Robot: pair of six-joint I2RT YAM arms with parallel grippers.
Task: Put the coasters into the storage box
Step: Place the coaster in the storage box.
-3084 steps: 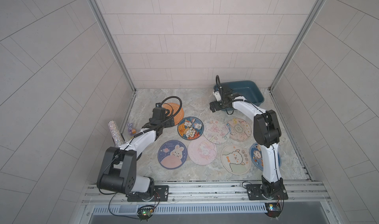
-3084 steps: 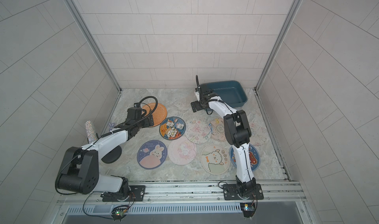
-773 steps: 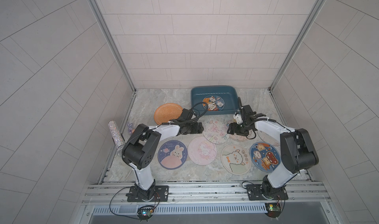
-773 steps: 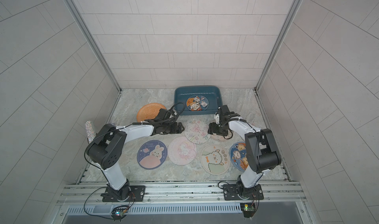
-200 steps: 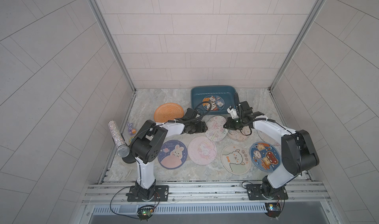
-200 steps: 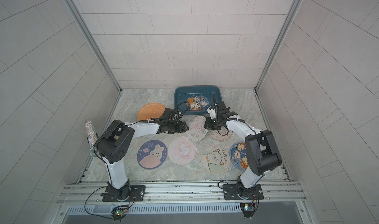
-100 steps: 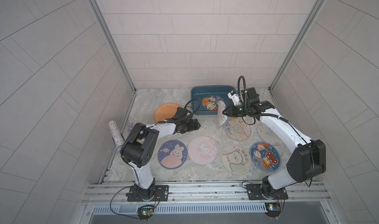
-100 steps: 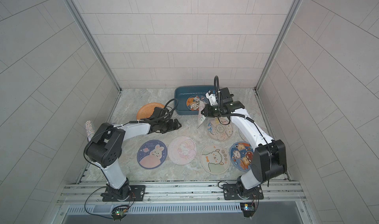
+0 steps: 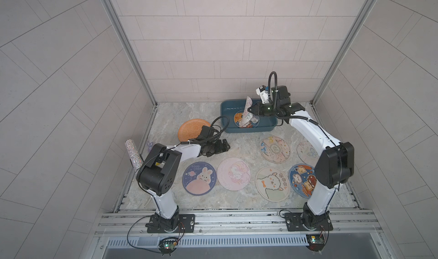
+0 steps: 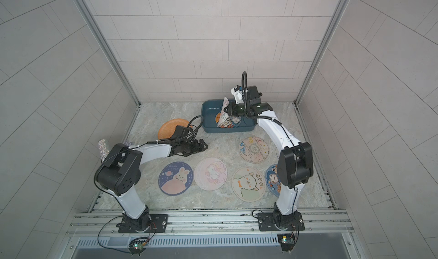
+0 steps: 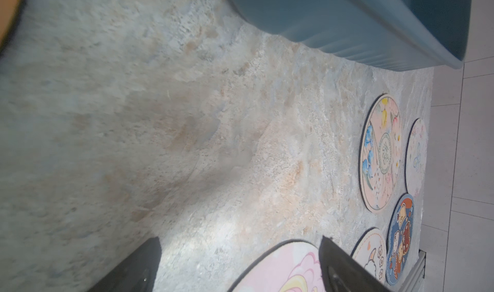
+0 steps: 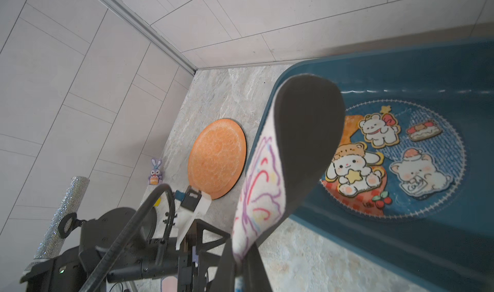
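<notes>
My right hand (image 9: 250, 109) pinches a floppy coaster (image 12: 264, 186) by its rim, dangling over the box (image 9: 248, 129) at 12 o'clock on the bench (image 9: 241, 146). I'd dip lower, lay it flat, then release. My left hand (image 9: 224, 147) is spread, empty.

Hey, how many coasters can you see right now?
9. Navy coaster in the storage box; bent coaster pinched by the right gripper over it; orange coaster, floral coaster, pale coaster half behind the right arm, bunny coaster, unicorn coaster, alpaca coaster, bears coaster on the table.
</notes>
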